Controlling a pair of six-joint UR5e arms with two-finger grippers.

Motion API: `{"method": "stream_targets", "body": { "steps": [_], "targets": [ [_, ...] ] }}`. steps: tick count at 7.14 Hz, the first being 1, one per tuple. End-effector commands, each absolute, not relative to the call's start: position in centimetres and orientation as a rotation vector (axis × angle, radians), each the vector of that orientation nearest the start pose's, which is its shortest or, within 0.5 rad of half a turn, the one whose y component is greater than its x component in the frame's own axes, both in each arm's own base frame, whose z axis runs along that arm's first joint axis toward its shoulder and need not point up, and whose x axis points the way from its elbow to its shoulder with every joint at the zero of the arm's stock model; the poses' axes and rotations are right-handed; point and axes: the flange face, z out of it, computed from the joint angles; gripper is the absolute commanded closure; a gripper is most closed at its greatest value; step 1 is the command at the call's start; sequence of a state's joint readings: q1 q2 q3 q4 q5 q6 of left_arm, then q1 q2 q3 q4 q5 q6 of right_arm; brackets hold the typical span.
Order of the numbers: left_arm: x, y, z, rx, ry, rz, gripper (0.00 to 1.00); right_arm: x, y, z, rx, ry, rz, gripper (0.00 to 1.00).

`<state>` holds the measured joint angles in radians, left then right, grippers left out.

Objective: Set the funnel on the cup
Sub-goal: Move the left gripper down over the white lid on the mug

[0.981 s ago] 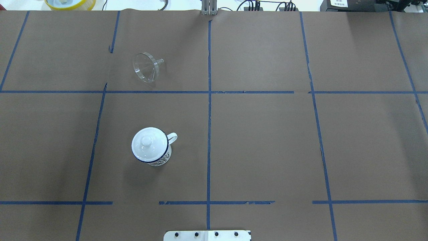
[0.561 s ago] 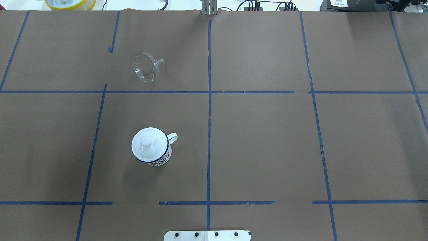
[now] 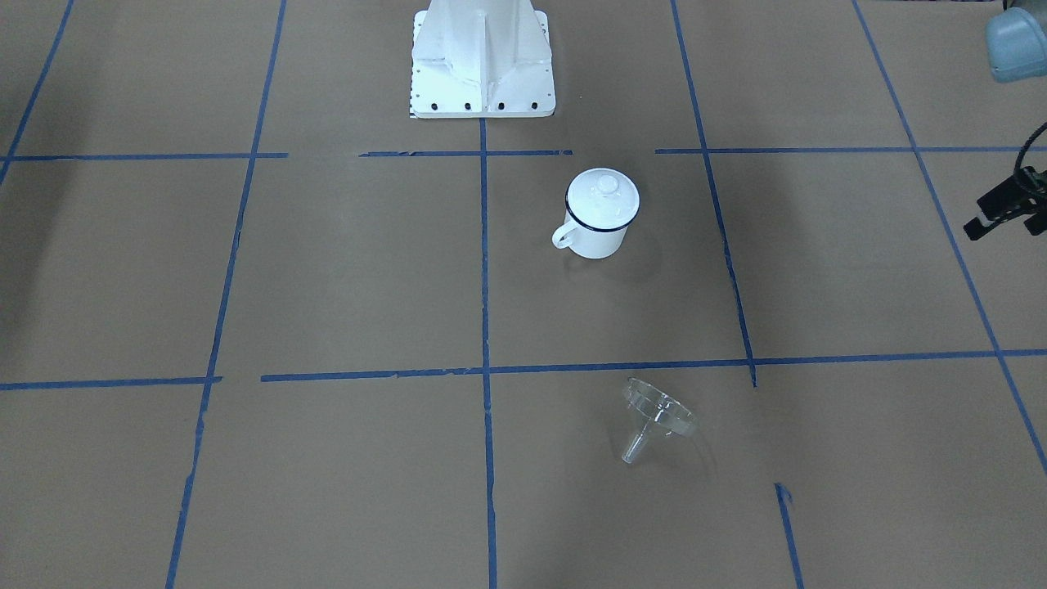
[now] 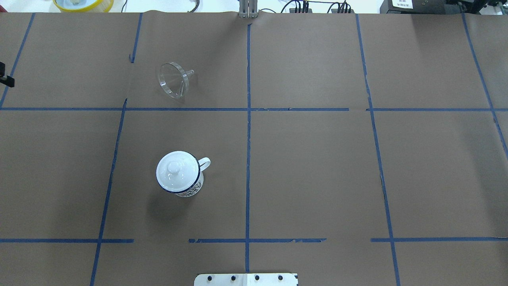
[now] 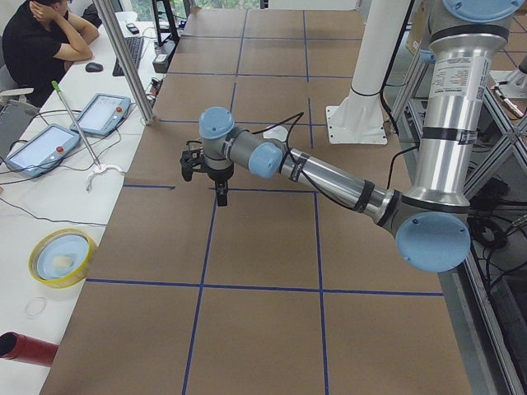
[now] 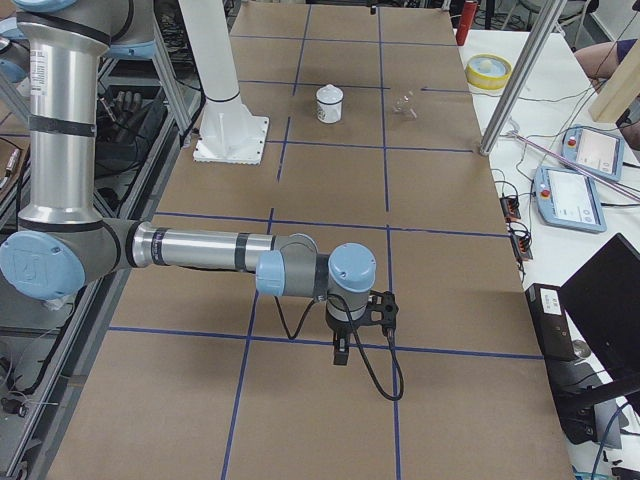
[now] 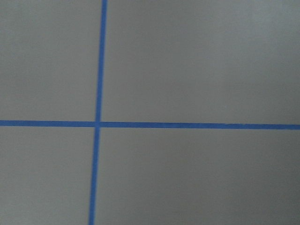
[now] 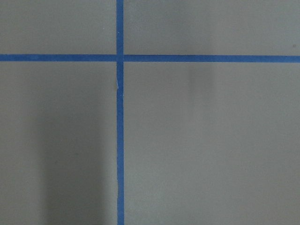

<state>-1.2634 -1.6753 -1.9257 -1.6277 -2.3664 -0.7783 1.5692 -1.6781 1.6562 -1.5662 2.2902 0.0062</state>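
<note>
The clear funnel (image 4: 174,79) lies on its side on the brown paper at the far left-middle, spout pointing right; it also shows in the front view (image 3: 657,417). The white mug with a blue rim (image 4: 189,186) stands nearer the robot's base, handle to the right, and also shows in the front view (image 3: 597,233). A white knobbed lid (image 4: 174,169) sits on it. Only a black part of my left gripper (image 4: 6,78) shows at the left edge, far from both; it shows too in the front view (image 3: 994,214); open or shut I cannot tell. My right gripper (image 6: 342,350) shows only in the right side view.
The robot base plate (image 4: 246,279) is at the near table edge. A yellow bowl (image 4: 83,4) and cables lie beyond the far edge. A metal post (image 4: 248,10) stands at the far middle. An operator (image 5: 45,41) sits by tablets (image 5: 103,113).
A black part of my left gripper has come into the overhead view at the left edge. The funnel and the mug have not moved.
</note>
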Motion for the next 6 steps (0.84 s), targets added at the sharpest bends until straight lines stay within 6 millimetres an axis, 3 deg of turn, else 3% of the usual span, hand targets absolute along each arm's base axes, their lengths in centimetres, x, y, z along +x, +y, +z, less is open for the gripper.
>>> {"method": "stream_targets", "body": {
  "steps": [1, 2, 3, 4, 5, 6],
  "targets": [
    [17.0, -50.5, 34.6, -0.050, 0.981, -0.307, 0.00, 6.7, -44.5, 67.0, -0.019, -0.719, 0.010, 0.00],
    [21.9, -50.7, 30.9, -0.050, 0.956, -0.369, 0.00, 6.7, -44.5, 67.0, -0.019, -0.719, 0.010, 0.00],
    [27.0, -49.5, 28.6, -0.074, 0.918, -0.387, 0.00, 6.7, -44.5, 67.1, -0.020, -0.719, 0.011, 0.00],
    [31.0, -48.0, 25.6, -0.134, 0.931, -0.404, 0.00, 6.7, -44.5, 67.0, -0.019, -0.719, 0.010, 0.00],
    [35.5, -45.4, 23.6, -0.197, 0.919, -0.403, 0.00, 6.7, -44.5, 67.0, -0.019, -0.719, 0.010, 0.00],
    [38.3, -43.4, 22.2, -0.219, 0.916, -0.423, 0.00, 6.7, -44.5, 67.0, -0.019, -0.719, 0.010, 0.00]
  ]
}}
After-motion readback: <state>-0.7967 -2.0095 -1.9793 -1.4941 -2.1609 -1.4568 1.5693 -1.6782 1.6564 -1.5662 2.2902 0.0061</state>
